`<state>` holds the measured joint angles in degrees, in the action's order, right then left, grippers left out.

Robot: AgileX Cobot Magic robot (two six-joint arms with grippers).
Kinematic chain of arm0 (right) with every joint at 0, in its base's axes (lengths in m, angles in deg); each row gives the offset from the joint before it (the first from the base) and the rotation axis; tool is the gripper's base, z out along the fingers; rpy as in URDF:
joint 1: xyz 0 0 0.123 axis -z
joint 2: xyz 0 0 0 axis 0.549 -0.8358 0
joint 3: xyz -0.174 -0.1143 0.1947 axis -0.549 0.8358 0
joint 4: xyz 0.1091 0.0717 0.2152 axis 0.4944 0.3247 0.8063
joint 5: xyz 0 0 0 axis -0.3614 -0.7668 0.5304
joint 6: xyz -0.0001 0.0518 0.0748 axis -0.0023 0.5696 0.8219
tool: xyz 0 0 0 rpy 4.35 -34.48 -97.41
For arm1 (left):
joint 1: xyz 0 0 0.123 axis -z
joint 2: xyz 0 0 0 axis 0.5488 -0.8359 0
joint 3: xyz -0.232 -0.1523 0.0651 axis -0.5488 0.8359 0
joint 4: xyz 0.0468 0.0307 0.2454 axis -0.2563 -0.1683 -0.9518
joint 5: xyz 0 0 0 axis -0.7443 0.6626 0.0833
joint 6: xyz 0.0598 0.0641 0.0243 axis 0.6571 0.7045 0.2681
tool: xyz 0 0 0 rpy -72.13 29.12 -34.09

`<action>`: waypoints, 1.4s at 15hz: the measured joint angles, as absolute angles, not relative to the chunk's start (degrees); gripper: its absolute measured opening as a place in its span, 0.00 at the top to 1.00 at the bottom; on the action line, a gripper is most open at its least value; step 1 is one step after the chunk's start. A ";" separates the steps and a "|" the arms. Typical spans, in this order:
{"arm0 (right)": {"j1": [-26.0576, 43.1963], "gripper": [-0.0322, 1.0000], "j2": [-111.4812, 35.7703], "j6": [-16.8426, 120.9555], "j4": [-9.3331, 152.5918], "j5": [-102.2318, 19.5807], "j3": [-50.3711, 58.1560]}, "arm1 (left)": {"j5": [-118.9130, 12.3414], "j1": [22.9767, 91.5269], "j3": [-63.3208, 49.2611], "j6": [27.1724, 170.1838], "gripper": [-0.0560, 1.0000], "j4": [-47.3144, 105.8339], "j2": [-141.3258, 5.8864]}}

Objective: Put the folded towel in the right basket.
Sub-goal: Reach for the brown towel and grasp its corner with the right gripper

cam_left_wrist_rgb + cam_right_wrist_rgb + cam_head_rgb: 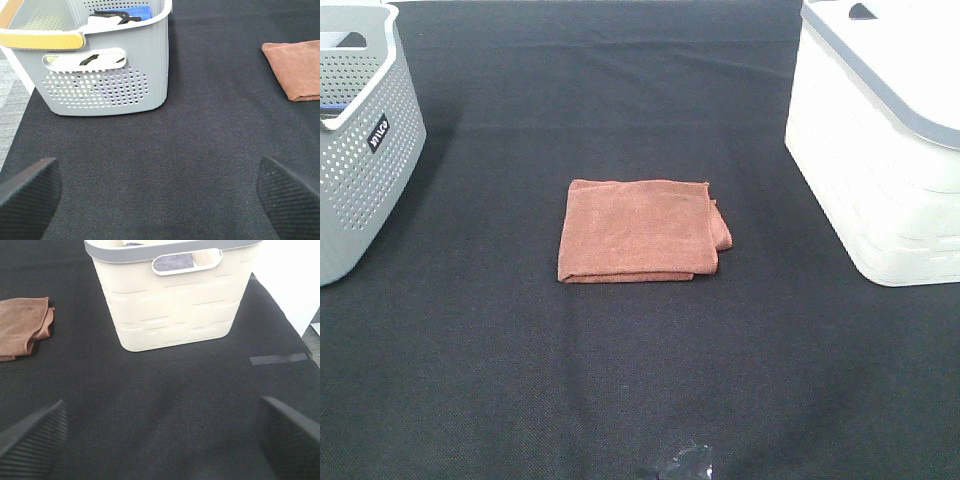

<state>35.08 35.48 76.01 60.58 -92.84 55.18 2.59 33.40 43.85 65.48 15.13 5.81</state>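
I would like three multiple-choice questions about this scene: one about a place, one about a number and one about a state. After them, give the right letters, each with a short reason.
1. Where does the towel lie?
A. held up in the air
B. flat on the black cloth, between the grey basket and the cream basket
C. on the floor

2. How many baskets stand on the cloth?
A. one
B. two
C. three

3. How do the jaws of the left gripper stand?
A. shut on the towel
B. shut on a basket handle
C. open and empty

Answers:
1 B: the towel rests on the cloth, apart from both baskets.
2 B: only the grey one and the cream one show.
3 C: the jaws stand wide apart, with only bare cloth between them.
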 joint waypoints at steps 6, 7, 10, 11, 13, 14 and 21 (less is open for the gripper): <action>35.08 0.02 35.48 76.01 60.53 -92.84 55.18 | 2.59 33.40 43.85 65.48 0.01 15.13 5.81; 35.08 0.02 35.48 76.01 60.53 -92.84 55.18 | 2.59 33.40 43.85 65.48 0.01 15.13 5.81; 35.08 0.02 35.48 76.01 60.70 -92.84 55.18 | 2.59 33.40 43.85 65.48 0.01 15.13 5.81; 35.08 0.02 35.48 76.01 61.27 -92.84 55.18 | 2.59 33.40 43.85 65.48 0.01 15.13 5.81; 35.08 0.02 35.48 76.01 62.65 -92.84 55.18 | 2.59 33.40 43.85 65.48 0.01 15.13 5.81; 35.08 0.02 35.48 76.01 62.70 -92.84 55.18 | 2.59 33.40 43.85 65.48 0.01 15.13 5.81; 35.08 0.02 35.48 76.01 63.10 -92.84 55.18 | 2.59 33.40 43.85 65.48 0.01 15.13 5.81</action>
<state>35.08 35.48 76.01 63.10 -92.84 55.18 2.59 33.40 43.85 65.48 15.13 5.81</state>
